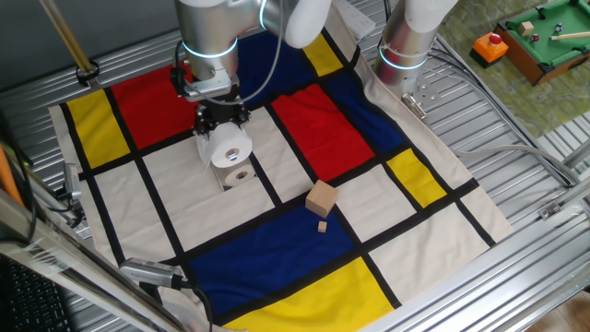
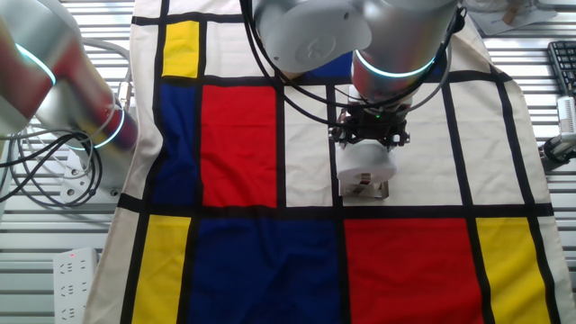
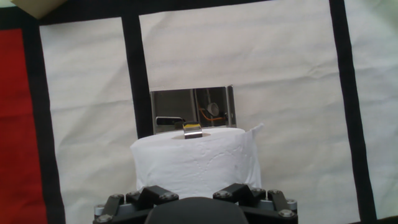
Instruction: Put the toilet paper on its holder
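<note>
Partly roll-hidden holder (image 3: 193, 109) rod

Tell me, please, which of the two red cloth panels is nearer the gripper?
The red panel at the table's far corner: the gripper with the toilet paper hangs beside it; the other red panel lies farther away.

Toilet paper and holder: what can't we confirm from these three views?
- Fingertips on the toilet paper: hand view shows only the gripper base; the roll hides contact.
- Holder rod: only its tip shows above the roll's core in hand view, so how far it is threaded is unclear.
- Holder base: mostly under the roll in the other fixed view.
- Wooden cube: cut by the top edge in hand view, absent from the other fixed view.
</note>
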Motion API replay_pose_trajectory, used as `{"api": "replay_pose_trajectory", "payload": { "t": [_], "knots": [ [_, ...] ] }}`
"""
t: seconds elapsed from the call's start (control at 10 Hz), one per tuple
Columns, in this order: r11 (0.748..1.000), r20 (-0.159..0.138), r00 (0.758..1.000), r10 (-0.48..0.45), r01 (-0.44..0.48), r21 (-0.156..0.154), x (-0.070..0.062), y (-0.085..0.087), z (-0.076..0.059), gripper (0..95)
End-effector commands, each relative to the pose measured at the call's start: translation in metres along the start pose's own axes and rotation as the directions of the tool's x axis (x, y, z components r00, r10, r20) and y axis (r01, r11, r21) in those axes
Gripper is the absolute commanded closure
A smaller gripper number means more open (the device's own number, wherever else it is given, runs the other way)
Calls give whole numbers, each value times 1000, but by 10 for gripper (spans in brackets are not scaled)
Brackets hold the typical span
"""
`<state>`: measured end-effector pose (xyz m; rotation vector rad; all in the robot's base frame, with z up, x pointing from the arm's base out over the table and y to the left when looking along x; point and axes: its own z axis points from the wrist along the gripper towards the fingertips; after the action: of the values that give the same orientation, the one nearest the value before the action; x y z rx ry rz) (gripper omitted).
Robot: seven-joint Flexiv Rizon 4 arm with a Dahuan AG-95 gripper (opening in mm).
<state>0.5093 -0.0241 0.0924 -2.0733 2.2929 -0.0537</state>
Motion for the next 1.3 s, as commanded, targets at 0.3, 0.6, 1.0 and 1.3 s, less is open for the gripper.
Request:
{"api": "replay_pose_trajectory", "payload": {
  "t": [0.3,0.6,1.0,1.3],
  "knots": [
    [1000,0,1000,0,0,0,0,0,0,570],
    [1000,0,1000,0,0,0,0,0,0,570],
    [989,16,1000,25,-23,-143,-1,-3,0,0],
    [990,21,1000,21,-18,-141,-2,-2,-1,0]
  ]
}}
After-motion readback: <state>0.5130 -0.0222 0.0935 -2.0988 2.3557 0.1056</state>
